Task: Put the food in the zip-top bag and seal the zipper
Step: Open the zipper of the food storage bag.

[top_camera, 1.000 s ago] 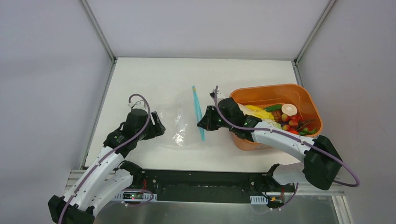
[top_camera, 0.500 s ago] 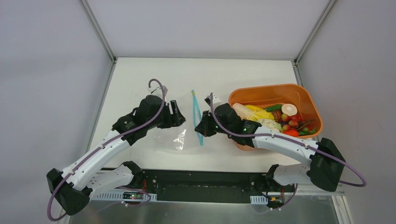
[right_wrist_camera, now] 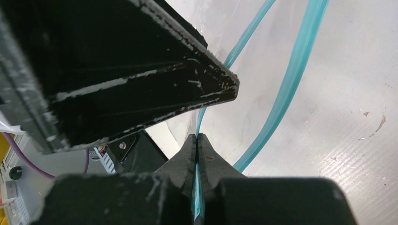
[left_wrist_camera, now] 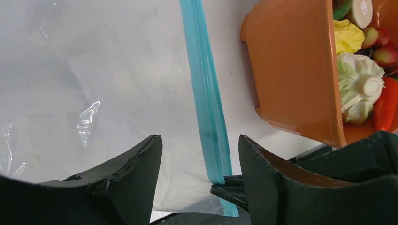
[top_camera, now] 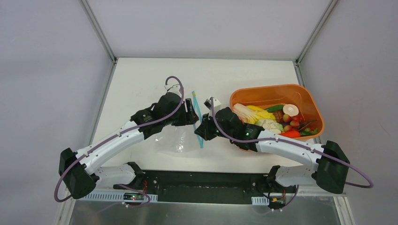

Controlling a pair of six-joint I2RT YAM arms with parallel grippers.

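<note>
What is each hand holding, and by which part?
Right hand pinches the zip-top bag by one strip of its blue zipper, toward the near end. Left hand is open, holding nothing.

Clear bag (top_camera: pixel 174 140) flat, blue zipper (left_wrist_camera: pixel 206 103) parted; food (top_camera: pixel 270 121) heaped in orange tub (top_camera: pixel 277 90).

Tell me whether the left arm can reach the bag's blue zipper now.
Probably yes: the open left gripper hangs over the zipper, nothing between them; the right gripper pinches only one end.
</note>
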